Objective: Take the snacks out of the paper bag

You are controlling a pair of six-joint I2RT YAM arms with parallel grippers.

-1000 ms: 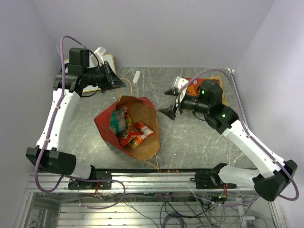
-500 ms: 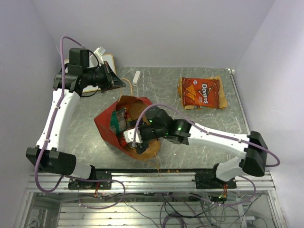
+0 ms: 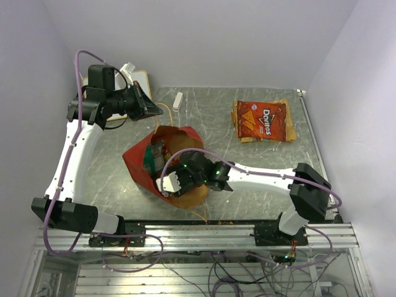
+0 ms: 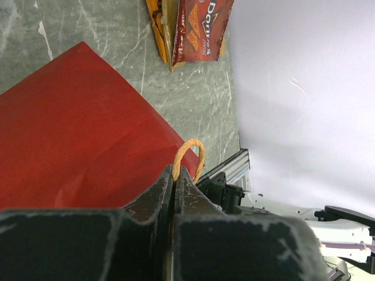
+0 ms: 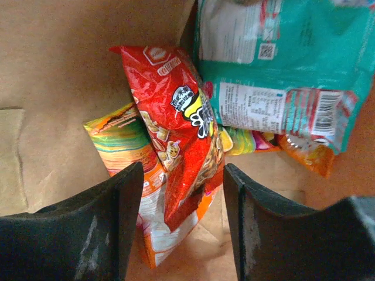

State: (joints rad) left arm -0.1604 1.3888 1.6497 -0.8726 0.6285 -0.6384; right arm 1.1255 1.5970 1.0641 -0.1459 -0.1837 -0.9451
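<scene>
At the paper bag's [image 3: 133, 158] far left corner, the left fingers [image 4: 174, 175] stay pressed fully together on its tan cord handle [image 4: 190, 155], holding that side up so the mouth gapes. The change is on the other side. A second ago the right arm hung over the Doritos bags [image 3: 263, 120], which lie on the worktop [image 3: 216, 111] well to the right of the bag. It has since swung across and dipped into the bag's mouth, and its right fingers [image 5: 183, 174] have narrowed from their wider spread. We read that as two snacks already out and the next pick starting.

Inside the bag, a red packet [image 5: 176, 111] stands on edge between those half-open fingers. An orange packet [image 5: 123, 140] lies under it and a teal packet [image 5: 275, 52] lies deeper in. The fingers straddle the red packet without yet clamping it. We cannot tell whether one finger already touches it.
</scene>
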